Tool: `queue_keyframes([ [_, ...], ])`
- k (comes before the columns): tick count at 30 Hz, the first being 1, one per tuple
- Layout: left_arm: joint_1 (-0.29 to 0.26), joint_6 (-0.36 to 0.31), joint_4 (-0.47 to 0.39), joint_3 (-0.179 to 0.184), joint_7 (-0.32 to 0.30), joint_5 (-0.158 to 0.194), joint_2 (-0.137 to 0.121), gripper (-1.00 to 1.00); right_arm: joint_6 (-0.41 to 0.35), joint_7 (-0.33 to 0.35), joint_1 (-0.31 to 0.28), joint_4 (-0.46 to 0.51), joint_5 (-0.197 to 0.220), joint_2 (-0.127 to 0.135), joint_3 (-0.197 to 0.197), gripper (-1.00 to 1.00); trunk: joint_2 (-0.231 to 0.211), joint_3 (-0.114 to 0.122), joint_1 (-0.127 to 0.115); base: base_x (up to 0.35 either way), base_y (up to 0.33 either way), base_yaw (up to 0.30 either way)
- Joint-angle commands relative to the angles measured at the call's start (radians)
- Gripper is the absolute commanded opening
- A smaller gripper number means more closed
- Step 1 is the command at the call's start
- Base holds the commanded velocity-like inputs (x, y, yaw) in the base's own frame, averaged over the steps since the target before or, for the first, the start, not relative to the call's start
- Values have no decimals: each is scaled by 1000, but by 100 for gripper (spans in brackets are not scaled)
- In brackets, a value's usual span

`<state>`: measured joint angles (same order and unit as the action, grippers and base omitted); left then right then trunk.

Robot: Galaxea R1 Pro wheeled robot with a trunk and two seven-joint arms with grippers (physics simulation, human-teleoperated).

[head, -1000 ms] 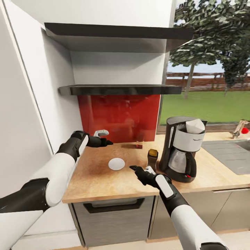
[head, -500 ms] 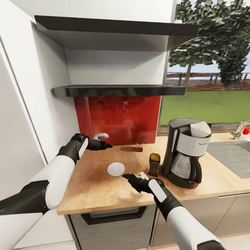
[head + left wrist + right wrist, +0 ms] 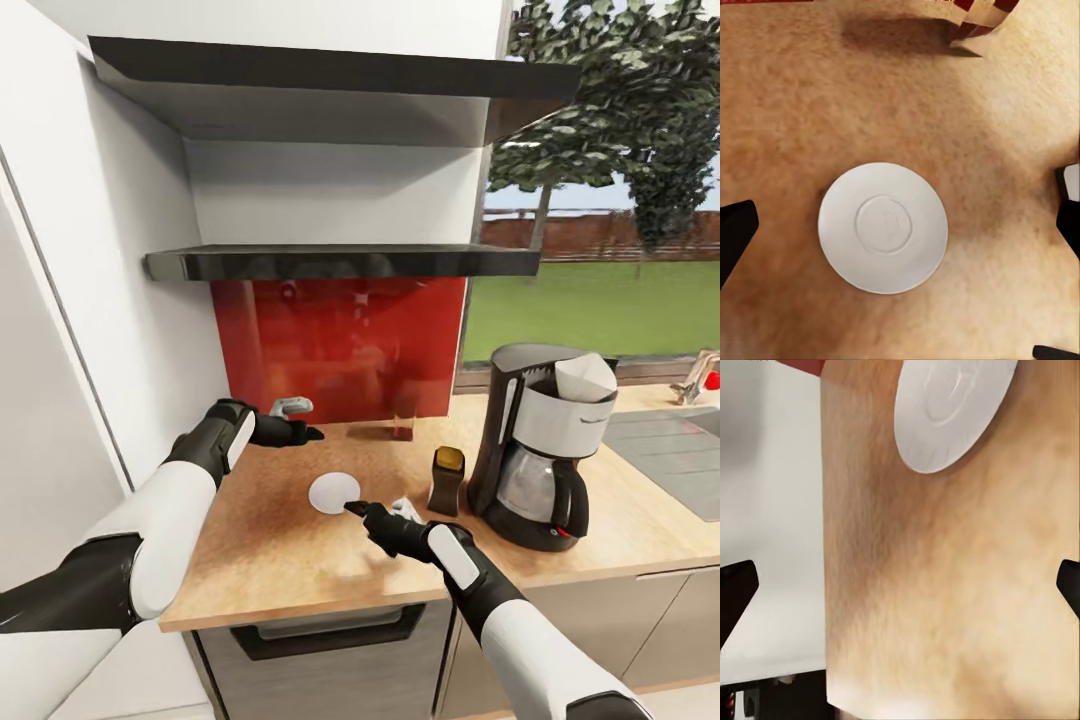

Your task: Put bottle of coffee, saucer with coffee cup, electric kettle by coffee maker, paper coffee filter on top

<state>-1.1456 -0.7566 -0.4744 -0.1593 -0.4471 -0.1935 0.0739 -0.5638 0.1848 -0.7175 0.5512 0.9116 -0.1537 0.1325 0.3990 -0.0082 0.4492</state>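
Saucer [image 3: 334, 492] lies flat on the wooden table [image 3: 260, 540], left of the coffee bottle [image 3: 446, 480] and coffee maker [image 3: 540, 445], whose top holds a paper filter [image 3: 588, 377]. Right claw [image 3: 352, 508], fingers apart, hovers at the saucer's near right edge. Left claw [image 3: 312, 434], fingers apart, hangs farther back. Behind: red backsplash [image 3: 340, 340], two dark shelves [image 3: 340, 262], a window [image 3: 600, 200] onto lawn and trees.
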Motion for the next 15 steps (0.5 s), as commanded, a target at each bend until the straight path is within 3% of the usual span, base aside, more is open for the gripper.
queue_keyframes([
  [1,4,-4,-1,-8,-7,-11,1,100,-2,3,0,-1,0,0,1,100,1,-1,1,268,0,0],
  [7,24,-2,-3,-8,-6,-9,1,100,-2,4,0,-4,0,-1,1,100,1,-1,1,136,0,-19],
  [11,26,-1,-1,-8,-5,-9,1,100,-2,7,0,-23,0,-1,1,100,1,-2,1,28,0,-159],
  [15,28,-1,0,-8,-5,-10,1,100,-2,8,1,-30,0,-1,1,100,1,-2,1,236,44,-89],
])
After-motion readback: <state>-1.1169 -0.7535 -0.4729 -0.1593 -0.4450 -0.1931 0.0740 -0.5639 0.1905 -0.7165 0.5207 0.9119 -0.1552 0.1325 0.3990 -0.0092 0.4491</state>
